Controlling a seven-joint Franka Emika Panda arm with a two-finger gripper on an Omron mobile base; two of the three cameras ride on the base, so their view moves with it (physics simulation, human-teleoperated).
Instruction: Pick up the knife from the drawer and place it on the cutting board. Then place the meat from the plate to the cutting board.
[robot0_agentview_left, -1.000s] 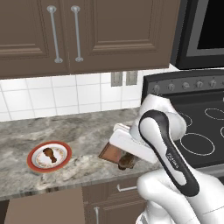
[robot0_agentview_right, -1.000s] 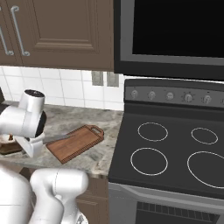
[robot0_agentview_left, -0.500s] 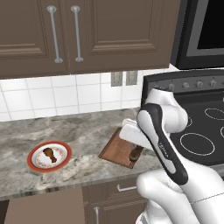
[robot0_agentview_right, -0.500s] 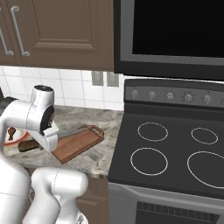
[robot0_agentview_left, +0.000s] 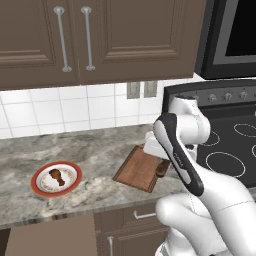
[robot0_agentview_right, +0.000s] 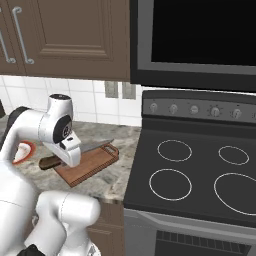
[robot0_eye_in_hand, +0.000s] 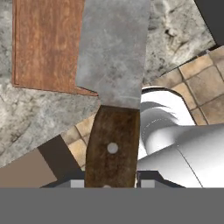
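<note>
Hand (robot0_eye_in_hand: 109, 183) clamped on knife (robot0_eye_in_hand: 113, 87) by its wooden handle — blade above board (robot0_agentview_right: 85, 165) on the bench (robot0_agentview_left: 100, 155). Lower level, centre along the board, release only once flat — meat (robot0_agentview_left: 57, 176) waits on plate (robot0_agentview_left: 40, 190).

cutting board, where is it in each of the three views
Left base view: cutting board at centre, on the counter, partly behind the arm.
Right base view: lower left, beneath the knife.
Hand view: top left, under the blade.
Shared landmark: the knife above the board.
</note>
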